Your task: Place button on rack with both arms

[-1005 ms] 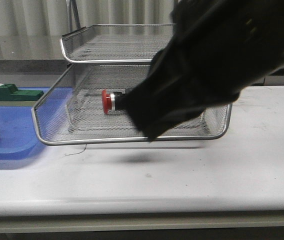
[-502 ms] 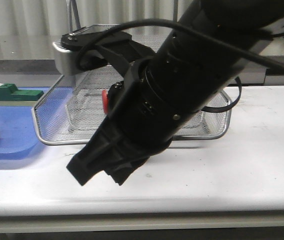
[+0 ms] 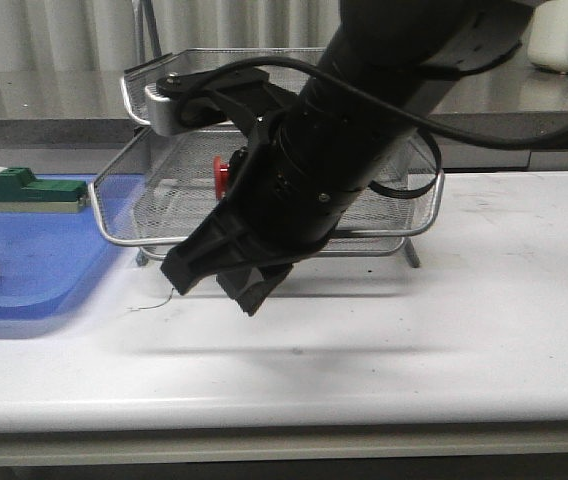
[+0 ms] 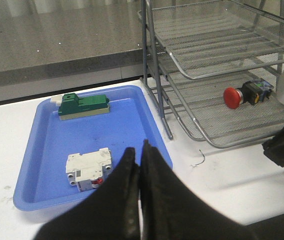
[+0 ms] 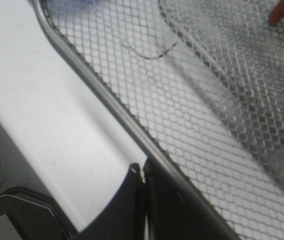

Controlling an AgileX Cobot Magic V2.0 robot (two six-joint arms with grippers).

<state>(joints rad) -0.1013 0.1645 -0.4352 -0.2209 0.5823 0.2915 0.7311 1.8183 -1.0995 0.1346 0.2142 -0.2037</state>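
The button (image 4: 246,94) lies on its side in the rack (image 4: 217,65), on a lower tray; from the front, only a red sliver shows behind the right arm (image 3: 364,130). Left end effector (image 4: 141,161) closed, empty, the blue tray (image 4: 127,122) at its 12 o'clock. Right end effector (image 5: 143,176) closed beside the tray rim.

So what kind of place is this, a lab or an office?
Probably a robot test bench: a plain white table with a wire letter rack, a red stop button and switchgear parts in a blue tray.
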